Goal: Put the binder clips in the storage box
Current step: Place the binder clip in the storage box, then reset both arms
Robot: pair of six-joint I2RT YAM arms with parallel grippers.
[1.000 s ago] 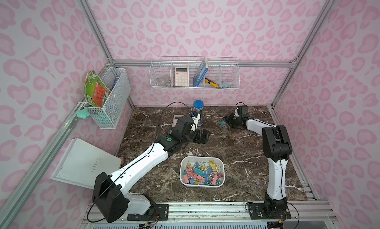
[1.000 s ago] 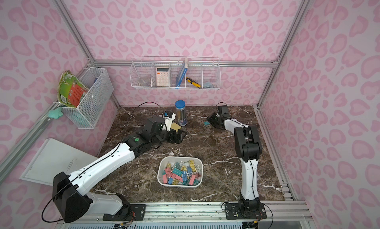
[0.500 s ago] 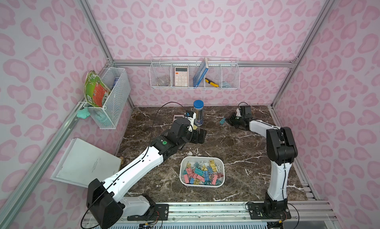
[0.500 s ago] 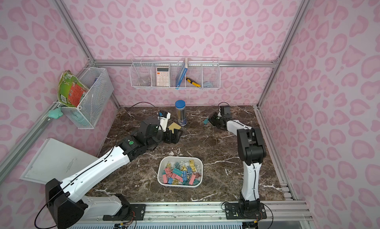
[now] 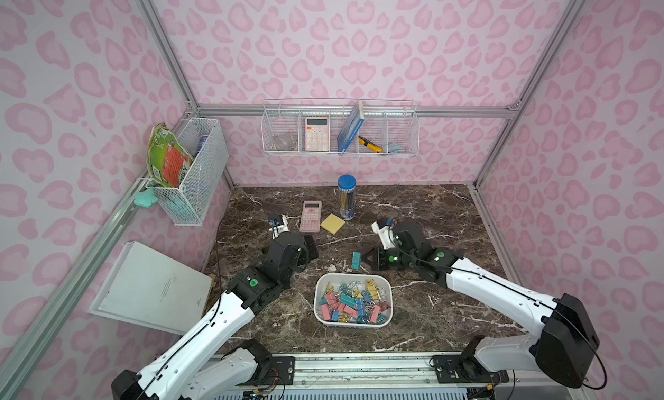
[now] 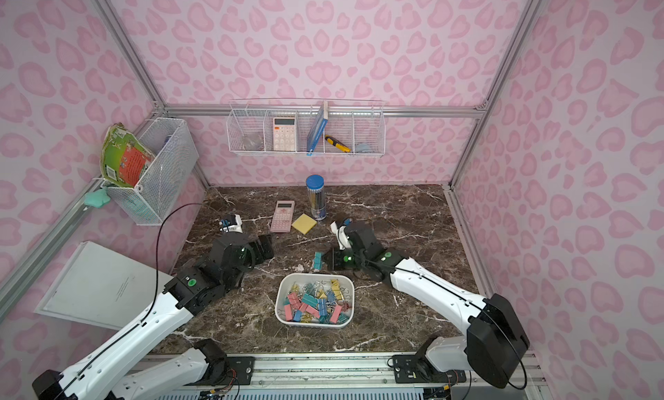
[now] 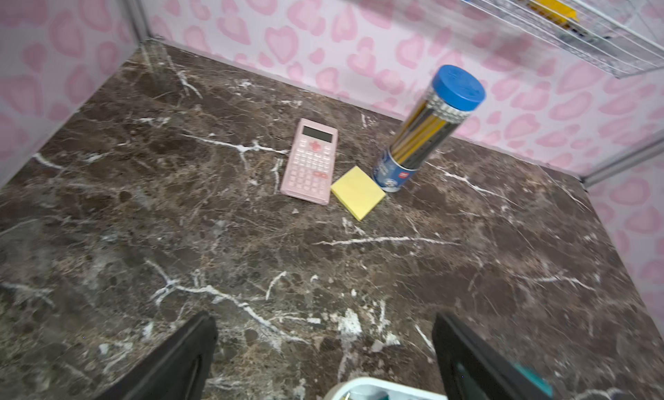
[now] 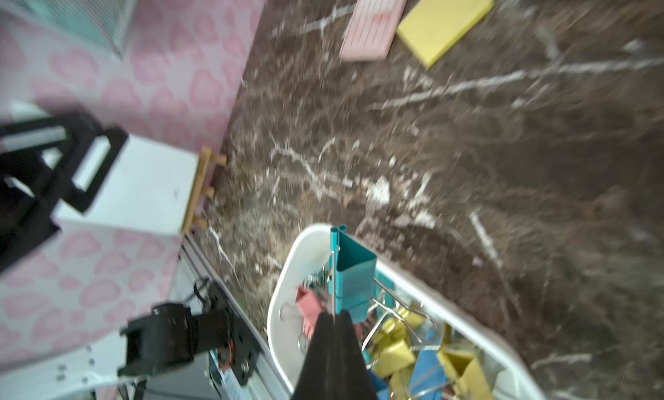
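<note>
In both top views we see the box (image 5: 317, 303) at lower centre of the table (image 5: 449, 218), heaped with clips (image 5: 354, 303) in pink, yellow, blue and teal. Just above its upper rim in the frame, one teal clip (image 5: 356, 260) is held by the right end effector (image 5: 367, 258), whose jaws are closed on it. The left end effector (image 5: 312, 246) hangs left of centre, apart from the box, holding nothing. A calculator (image 5: 310, 216), a pad (image 5: 332, 224) and a pencil tube (image 5: 346, 197) sit in the upper middle of the table. In the left wrist view, the two fingers (image 7: 172, 362) stand wide apart at the lower edge with bare table (image 7: 323, 272) between them, and the box rim (image 7: 363, 383) peeks in at the bottom. In the right wrist view, which is blurred, the right end effector (image 8: 332, 321) pinches the teal clip (image 8: 352, 272) by its wire handle at lower centre. That clip hangs over the box (image 8: 284, 308) at its rim, above the other clips (image 8: 431, 362).
</note>
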